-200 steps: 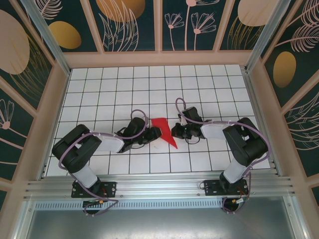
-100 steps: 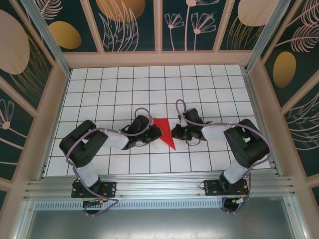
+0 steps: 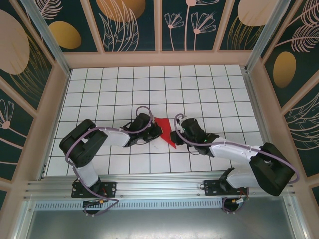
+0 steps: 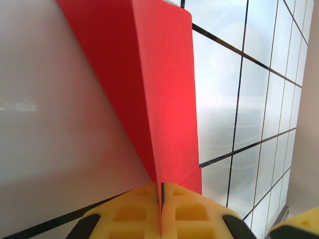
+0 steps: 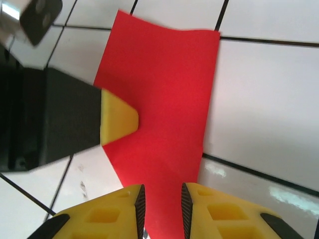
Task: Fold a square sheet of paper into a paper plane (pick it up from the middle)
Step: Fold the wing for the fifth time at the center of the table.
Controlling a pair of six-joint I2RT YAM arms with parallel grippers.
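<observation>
The square sheet of paper point(image 3: 165, 125) is bright red and folded into a pointed wedge, its tip toward the near edge of the table. It lies on the white grid table point(image 3: 209, 89) between both grippers. My left gripper point(image 3: 155, 132) is shut on the wedge's left edge. In the left wrist view its yellow pads point(image 4: 142, 209) pinch the red paper point(image 4: 159, 89), which rises as a crease. My right gripper point(image 3: 175, 135) is at the wedge's right side. In the right wrist view it point(image 5: 160, 204) stands open, and the paper point(image 5: 164, 99) runs into the gap between its fingers.
The left gripper's yellow fingertip point(image 5: 117, 117) and black body point(image 5: 45, 119) sit at the paper's left side in the right wrist view. Wooden-framed patterned walls point(image 3: 159, 59) enclose the table. An aluminium rail point(image 3: 159, 186) runs along the near edge.
The left gripper moved right and shut on the paper's edge. The right arm swung out to the right, and its gripper rose and opened at the paper's right side.
</observation>
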